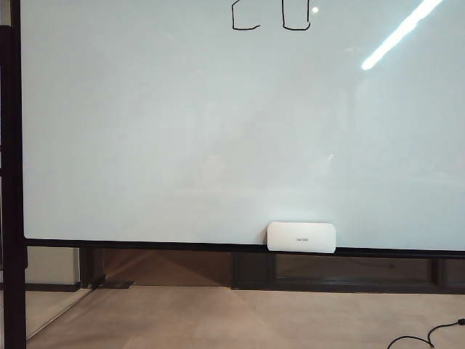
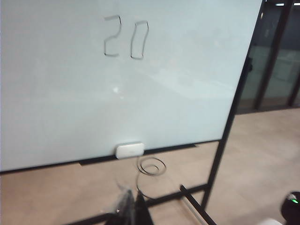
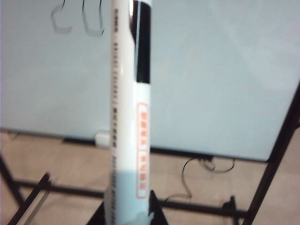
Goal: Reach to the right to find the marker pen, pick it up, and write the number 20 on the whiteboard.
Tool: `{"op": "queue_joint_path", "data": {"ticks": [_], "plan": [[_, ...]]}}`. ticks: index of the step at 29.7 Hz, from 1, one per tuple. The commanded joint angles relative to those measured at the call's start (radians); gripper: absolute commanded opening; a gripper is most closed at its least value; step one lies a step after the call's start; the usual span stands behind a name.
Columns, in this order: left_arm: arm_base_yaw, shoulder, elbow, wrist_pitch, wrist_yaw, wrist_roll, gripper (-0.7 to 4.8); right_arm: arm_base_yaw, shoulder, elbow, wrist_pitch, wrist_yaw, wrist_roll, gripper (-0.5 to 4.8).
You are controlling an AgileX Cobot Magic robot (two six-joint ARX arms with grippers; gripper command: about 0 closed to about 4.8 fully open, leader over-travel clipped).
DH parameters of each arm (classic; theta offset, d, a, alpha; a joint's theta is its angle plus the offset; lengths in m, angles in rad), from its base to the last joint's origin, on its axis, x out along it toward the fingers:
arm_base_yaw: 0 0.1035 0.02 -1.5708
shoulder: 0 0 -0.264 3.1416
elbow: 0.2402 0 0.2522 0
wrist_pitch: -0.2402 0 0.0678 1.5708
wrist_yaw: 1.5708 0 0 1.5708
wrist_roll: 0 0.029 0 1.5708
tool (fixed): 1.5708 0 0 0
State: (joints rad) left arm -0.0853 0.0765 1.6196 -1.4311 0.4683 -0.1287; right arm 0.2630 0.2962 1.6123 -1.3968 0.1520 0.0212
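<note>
Left gripper (image 2: 132, 206): only dark fingertips show at the edge of its wrist view, close together, facing the whiteboard (image 2: 70, 103) from a distance; it is shut. The number 20 (image 2: 125, 42) stands near the board's top edge, left of middle in the left wrist view. A white pad (image 2: 130, 150) sits on the bottom edge. Right gripper (image 3: 129, 218): grasping the marker (image 3: 129, 117), held upright, pointing toward the board, apart from it. Neither arm shows in the exterior view.
</note>
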Motion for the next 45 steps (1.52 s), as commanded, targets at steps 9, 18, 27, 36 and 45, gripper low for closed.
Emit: {"op": "queue_joint_path", "data": {"ticks": [9, 18, 27, 36, 45], "plan": [[0.198, -0.072, -0.264, 0.013, 0.251, 0.085, -0.06, -0.151, -0.291, -0.356, 0.025, -0.269, 0.04, -0.01], [0.237, -0.072, -0.473, 0.17, 0.089, 0.094, -0.06, -0.236, -0.291, -0.613, 0.267, -0.373, 0.039, -0.01], [0.255, -0.07, -0.832, 0.711, -0.02, 0.012, -0.06, -0.235, -0.29, -0.956, 0.712, -0.343, 0.073, 0.0], [0.254, -0.068, -1.286, 1.201, -0.063, -0.071, 0.05, -0.235, -0.286, -1.259, 1.114, -0.326, 0.159, -0.01], [0.253, -0.068, -1.398, 1.273, -0.225, -0.154, 0.27, -0.235, -0.286, -1.418, 1.21, -0.317, 0.167, -0.01]]}}
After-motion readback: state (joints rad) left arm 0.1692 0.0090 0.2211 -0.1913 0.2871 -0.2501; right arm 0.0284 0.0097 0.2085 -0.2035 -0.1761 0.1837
